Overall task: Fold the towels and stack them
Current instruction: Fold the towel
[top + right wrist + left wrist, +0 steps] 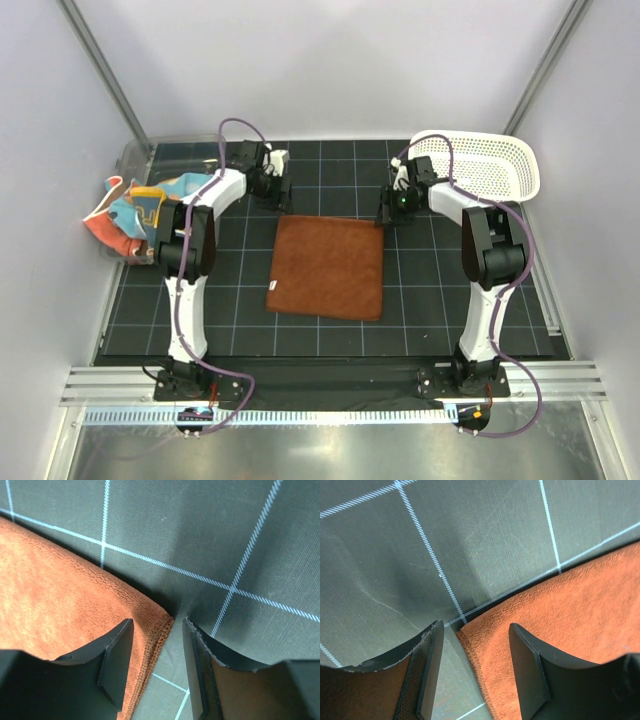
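A rust-brown towel (pixel 327 267) lies flat on the black gridded mat (pixel 240 290). My left gripper (pixel 272 190) hovers at its far left corner. In the left wrist view the gripper (pixel 475 667) is open: one finger is over the mat, the other over the towel (pixel 580 610), and the corner lies between them untouched. My right gripper (pixel 395 208) is at the far right corner. It too is open (pixel 156 667), straddling the layered edge of the towel (pixel 60 600) without pinching it. More patterned towels (pixel 135 215) are heaped in the bin at left.
A clear plastic bin (pixel 140 155) stands at the mat's far left edge. A white lattice basket (pixel 490 165) sits at the back right, close behind the right arm. Grey walls close in both sides.
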### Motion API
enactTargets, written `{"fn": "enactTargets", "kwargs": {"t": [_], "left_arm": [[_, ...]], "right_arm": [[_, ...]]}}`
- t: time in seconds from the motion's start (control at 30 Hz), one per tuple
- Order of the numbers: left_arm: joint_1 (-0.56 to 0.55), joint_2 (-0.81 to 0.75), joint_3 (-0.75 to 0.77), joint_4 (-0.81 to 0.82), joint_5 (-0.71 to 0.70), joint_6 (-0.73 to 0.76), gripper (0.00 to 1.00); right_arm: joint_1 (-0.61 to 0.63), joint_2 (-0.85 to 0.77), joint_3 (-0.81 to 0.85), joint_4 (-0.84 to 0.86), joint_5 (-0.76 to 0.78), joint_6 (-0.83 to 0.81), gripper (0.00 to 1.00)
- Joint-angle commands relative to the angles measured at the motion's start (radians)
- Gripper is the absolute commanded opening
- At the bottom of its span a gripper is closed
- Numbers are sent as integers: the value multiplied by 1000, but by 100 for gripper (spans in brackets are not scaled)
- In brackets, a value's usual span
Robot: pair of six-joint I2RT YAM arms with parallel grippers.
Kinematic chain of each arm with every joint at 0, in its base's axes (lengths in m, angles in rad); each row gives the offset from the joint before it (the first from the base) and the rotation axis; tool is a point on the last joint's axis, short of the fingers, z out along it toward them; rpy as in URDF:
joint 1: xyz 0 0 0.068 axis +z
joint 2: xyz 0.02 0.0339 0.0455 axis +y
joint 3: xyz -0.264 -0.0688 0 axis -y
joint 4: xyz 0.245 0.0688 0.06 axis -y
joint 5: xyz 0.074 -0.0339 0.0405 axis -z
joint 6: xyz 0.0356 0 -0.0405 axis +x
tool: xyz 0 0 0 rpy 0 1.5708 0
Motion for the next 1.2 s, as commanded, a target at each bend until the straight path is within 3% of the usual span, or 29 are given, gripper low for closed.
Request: {"fn": "enactTargets", "kwargs": {"t": [0.0,0.17,0.3,0.47,0.53,0.67,0.87,0.97,1.17], "left_arm": [[13,12,42,-49,67,68,58],[26,35,72,-93,72,109,54],[41,51,92,-92,88,109,49],[50,74,114,-102,118,119,41],[50,89,131,-107,123,120,41],[50,109,151,-125,135,125,41],[50,106,140,-144,161,160,43],[50,112,145,-158,163,171,45],[50,137,168,-171,164,183,42]], "right_arm": [[-5,21,45,23,-65,-38,50],[-6,32,42,34,-68,-52,37],[-6,30,32,55,-53,-65,12],[-9,35,31,65,-65,-82,2],[-9,38,37,51,-57,-88,3],[-11,42,49,31,-42,-87,25],[-21,24,49,46,-62,-113,42],[-20,39,71,28,-105,-133,46],[-21,65,108,-7,-114,-199,43]]}}
